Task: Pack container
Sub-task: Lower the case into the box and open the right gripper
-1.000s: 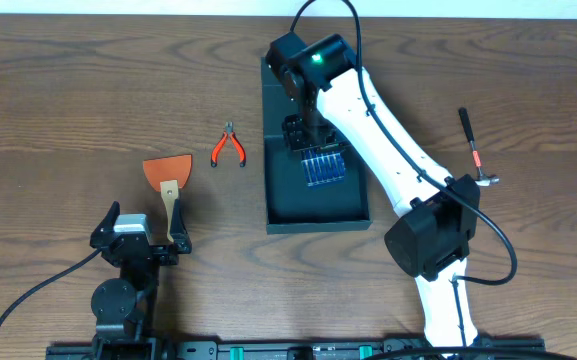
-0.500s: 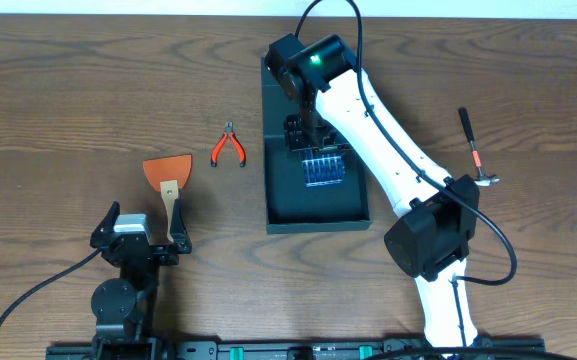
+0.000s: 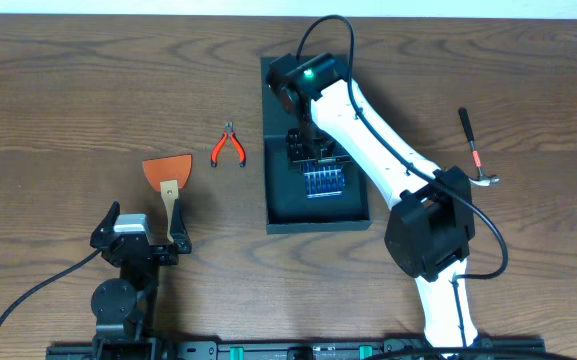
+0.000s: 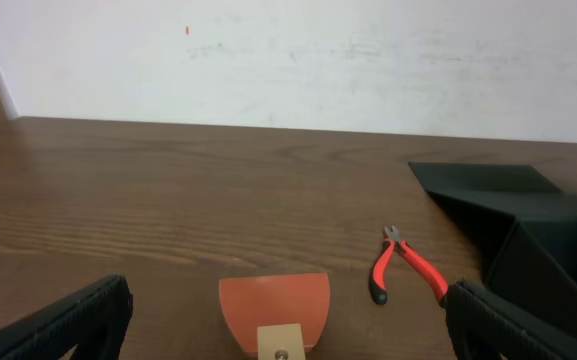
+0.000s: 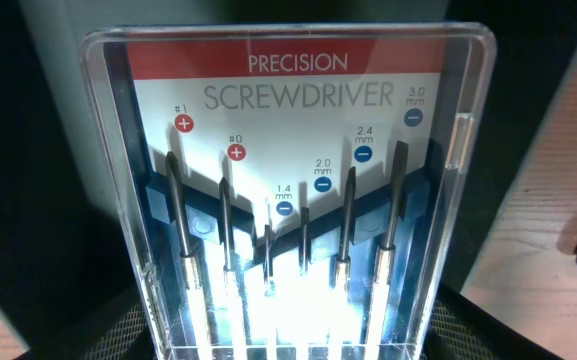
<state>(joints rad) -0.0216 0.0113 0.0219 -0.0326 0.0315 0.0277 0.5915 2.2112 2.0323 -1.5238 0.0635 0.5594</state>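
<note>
Left gripper (image 3: 143, 228) low on the worktop (image 3: 68, 100), jaws wide apart, gripping nothing. Container (image 3: 283, 205), dark teal, mid-worktop, open. Inside: clear-cased screwdriver set (image 3: 324, 183), with the right gripper (image 3: 316, 158) jaws part-spread, clamped on its sides.

Overhead downward; right wrist perhaps inside container (image 3: 316, 226)

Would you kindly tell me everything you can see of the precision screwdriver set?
The screwdriver set is a clear rigid plastic case with a red header reading PRECISION SCREWDRIVER and a blue inner holder. Six slim metal drivers stand side by side, two marked plus, four minus, sizes printed above. It sits between the right gripper's fingers, apparently held, over the open dark container; whether it touches its floor I cannot tell.
</note>
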